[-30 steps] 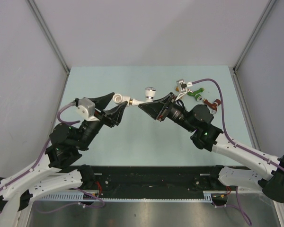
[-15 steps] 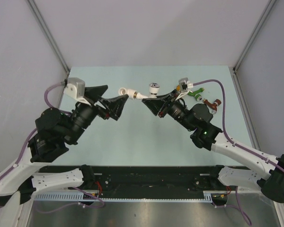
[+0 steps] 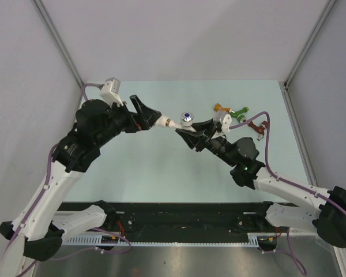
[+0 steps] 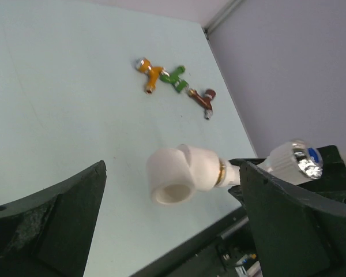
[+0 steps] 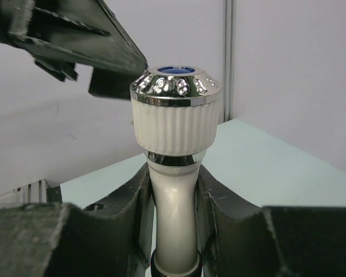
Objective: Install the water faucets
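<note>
My right gripper (image 3: 184,131) is shut on the white faucet (image 5: 173,219), gripping its stem below the silvery knob (image 5: 176,109), and holds it above the table. A white elbow connector (image 4: 184,176) sits on the faucet's end, joined at a brass ring. My left gripper (image 4: 173,167) is open, its jaws wide on either side of the connector without touching it. In the top view the connector (image 3: 161,121) lies between the two grippers. The orange (image 3: 219,107), green (image 3: 239,112) and dark red (image 3: 256,124) faucets lie on the table at the back right.
The pale green table (image 3: 161,173) is walled by grey panels on three sides. A black rail (image 3: 184,216) runs along the near edge between the arm bases. A purple cable (image 3: 265,124) loops over the dark red faucet.
My left arm has lowered and turned, bringing its open jaws around the connector. My right gripper has shifted the white faucet slightly, uncovering the orange faucet.
</note>
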